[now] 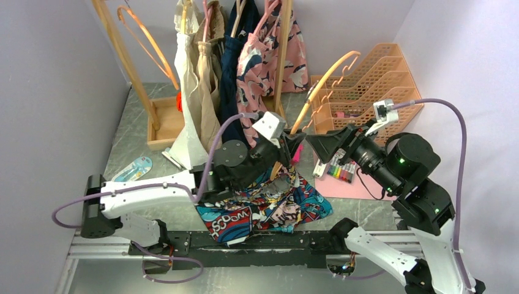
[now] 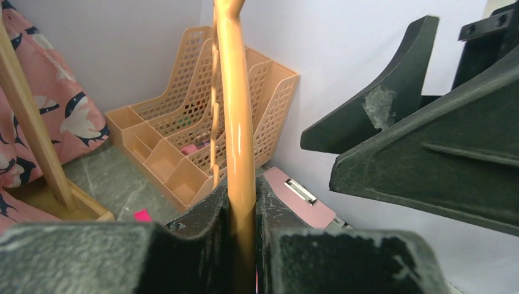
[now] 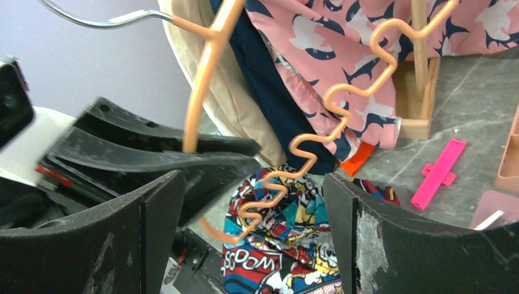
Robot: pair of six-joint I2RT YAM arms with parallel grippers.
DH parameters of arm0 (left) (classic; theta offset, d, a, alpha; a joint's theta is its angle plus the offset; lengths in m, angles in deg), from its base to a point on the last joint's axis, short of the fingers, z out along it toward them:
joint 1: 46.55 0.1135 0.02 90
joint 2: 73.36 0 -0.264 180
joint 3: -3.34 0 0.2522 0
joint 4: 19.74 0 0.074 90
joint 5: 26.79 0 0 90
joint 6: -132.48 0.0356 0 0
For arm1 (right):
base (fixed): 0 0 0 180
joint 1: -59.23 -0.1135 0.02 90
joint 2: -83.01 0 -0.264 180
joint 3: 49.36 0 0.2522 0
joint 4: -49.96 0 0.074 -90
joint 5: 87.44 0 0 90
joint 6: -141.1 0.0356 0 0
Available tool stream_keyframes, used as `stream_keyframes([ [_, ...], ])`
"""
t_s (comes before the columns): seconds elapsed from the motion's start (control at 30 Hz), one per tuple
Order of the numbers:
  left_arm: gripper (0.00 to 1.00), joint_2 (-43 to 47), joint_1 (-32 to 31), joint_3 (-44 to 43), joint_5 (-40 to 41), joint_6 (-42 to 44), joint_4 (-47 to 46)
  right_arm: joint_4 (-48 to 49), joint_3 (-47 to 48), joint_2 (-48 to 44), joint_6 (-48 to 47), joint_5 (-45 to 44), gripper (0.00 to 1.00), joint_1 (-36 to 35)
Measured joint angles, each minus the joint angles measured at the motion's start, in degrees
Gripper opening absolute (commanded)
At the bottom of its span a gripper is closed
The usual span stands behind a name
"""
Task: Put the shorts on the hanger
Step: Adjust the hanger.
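Where the grey stone-patterned table [image 1: 134, 131] meets the back wall, a pale wooden clothes rack [image 1: 122, 55] stands with cream, navy and pink-and-navy floral garments [image 1: 260, 61] hanging from it. Just right of these, the left gripper [image 1: 286, 146] is clenched on the slim orange-tan hanger with the silver metal hook [image 1: 327, 76]. Its wrist view shows the hanger's [image 2: 235, 92] glossy bar pinched upright between the two black fingers [image 2: 196, 245]. From that grip the hanger rises and curves away to the right, toward the back wall.

Below the gripper, the comic-book print shorts in red, blue, teal and yellow [image 1: 269, 208] lie crumpled on the table. They are partly under the left wrist and reach the black rail at the near edge, apart from both grippers and from the hanger.

Right of the hanger, the right gripper [image 1: 315, 144] faces left, just beside the left one. Its fingers are spread wide and grip nothing. In its wrist view the hanger's [image 3: 202, 79] wavy lower arm dangles in the gap ahead of the fingers [image 3: 416, 245], and the shorts [image 3: 294, 251] lie beneath.

Farther right, an orange lattice plastic file organiser [image 1: 373, 79] sits against the back corner.
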Motion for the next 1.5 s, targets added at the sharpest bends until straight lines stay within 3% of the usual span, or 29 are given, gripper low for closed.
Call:
stream_keyframes([
  [0.5,0.07,-5.62,0.0,-2.25,5.75,0.44,-6.69,16.33,-5.25,1.73,5.7,-4.94,0.78,0.0],
  [0.8,0.07,-6.01,0.0,-2.12,5.79,0.33,-7.34,19.93,-5.25,5.53,6.58,-2.78,0.63,0.0],
  [1.03,0.07,-6.01,0.0,-2.12,5.66,-0.22,-7.32,21.14,-5.68,6.47,6.97,-2.12,0.45,0.0],
  [1.23,0.07,-6.21,0.0,-2.12,4.79,-0.87,-6.78,23.26,-5.68,7.34,7.04,-0.92,0.12,0.0],
  [1.3,0.09,-6.23,0.02,-2.12,4.7,-1.14,-6.67,23.41,-5.7,7.69,7.13,-0.7,0.0,0.0],
  [1.4,0.17,-6.21,0.39,-1.9,4.5,-1.57,-6.4,24.46,-5.7,8.0,7.93,0.39,0.0,-0.09],
  [1.5,0.35,-5.4,0.37,-0.94,3.63,-1.55,-6.56,24.24,-5.73,7.67,7.72,1.42,0.0,-0.13],
])
